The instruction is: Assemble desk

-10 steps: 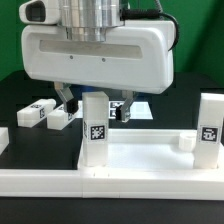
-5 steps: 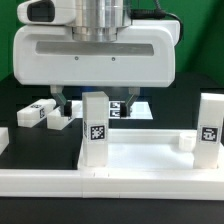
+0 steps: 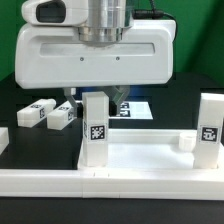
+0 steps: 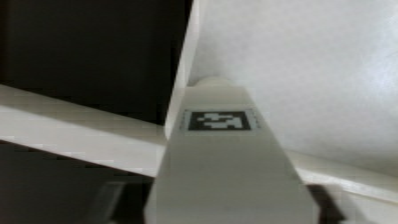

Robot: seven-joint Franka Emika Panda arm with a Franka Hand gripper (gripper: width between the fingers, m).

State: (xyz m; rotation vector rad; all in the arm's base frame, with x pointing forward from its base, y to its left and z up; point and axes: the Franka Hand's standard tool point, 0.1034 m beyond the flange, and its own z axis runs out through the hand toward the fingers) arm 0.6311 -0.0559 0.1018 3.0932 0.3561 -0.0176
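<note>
Tool (image 3: 95, 100) over upright leg block (image 3: 95, 135), jaws either side; gripping or not: cannot tell.

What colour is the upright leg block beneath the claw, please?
White leg block, black-and-white tag; exterior view.

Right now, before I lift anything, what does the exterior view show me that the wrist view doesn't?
Exterior only: a second upright leg block at its right, two lying leg blocks on the black table, the marker board behind. Wrist only: a look down the centre leg block, dark fingers close beside both sides. Both: the claw straddling that leg on the tabletop; whether it's clamped, I can't tell.
</note>
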